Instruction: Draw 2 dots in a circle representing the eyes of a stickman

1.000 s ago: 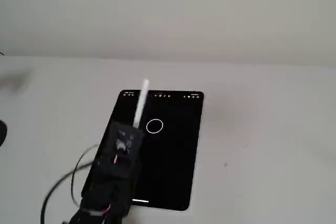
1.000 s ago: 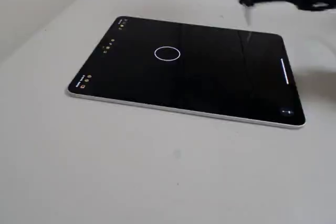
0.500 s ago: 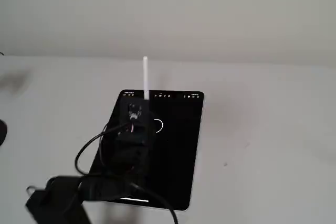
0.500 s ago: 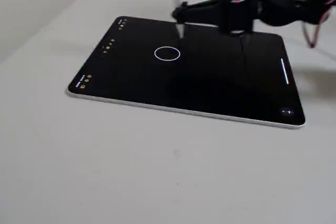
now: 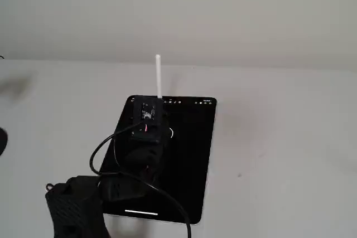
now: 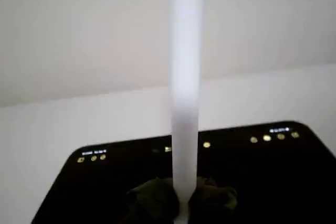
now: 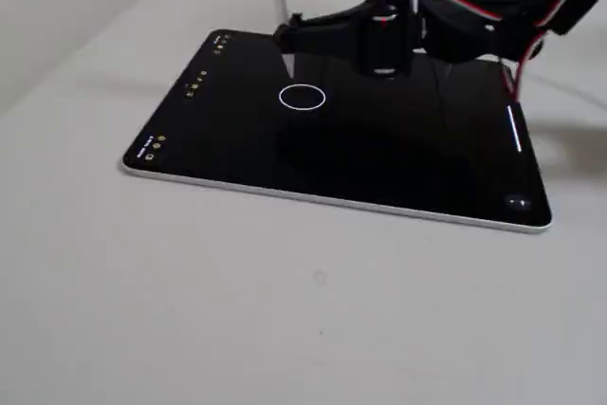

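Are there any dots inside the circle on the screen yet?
No; in a fixed view the circle on the tablet encloses only black screen, with no dots inside.

A plain, matte off-white table (image 7: 285, 310) carries everything. Lying flat on it is a thin black-screened tablet with a pale silver edge (image 7: 237, 154), seen in both fixed views (image 5: 192, 165), with bare tabletop all around it.
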